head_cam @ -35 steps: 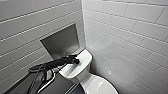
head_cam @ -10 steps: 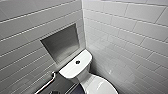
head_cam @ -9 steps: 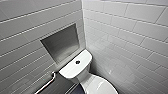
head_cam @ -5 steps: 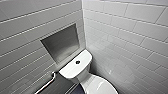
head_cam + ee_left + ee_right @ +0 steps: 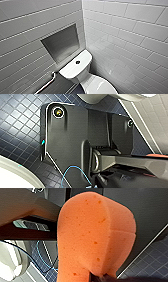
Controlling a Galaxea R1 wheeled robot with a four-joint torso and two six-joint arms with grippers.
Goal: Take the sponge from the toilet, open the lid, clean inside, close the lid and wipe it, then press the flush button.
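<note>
The white toilet (image 5: 75, 71) stands in the corner, tank towards the wall. The dark round flush button (image 5: 77, 62) sits in the middle of the tank top. Below the tank the glossy white lid (image 5: 101, 86) lies down over the bowl. In the right wrist view the orange sponge (image 5: 95, 235) looms large and bent, pinched at its lower end by my right gripper (image 5: 99, 276), which is shut on it. My left gripper is shut; its wrist view looks past the dark plate at white ceramic (image 5: 100, 97) of the toilet and the floor.
A flat grey panel is set on the tiled wall above the tank. A metal grab bar (image 5: 47, 83) runs along the wall left of the toilet. The tiled side wall (image 5: 130, 45) stands close on the right. The floor is dark blue small tiles (image 5: 20, 124).
A few seconds ago a dark arm reached over the tank top in the head view; it has since withdrawn from there. Over the last second nothing has visibly moved.
</note>
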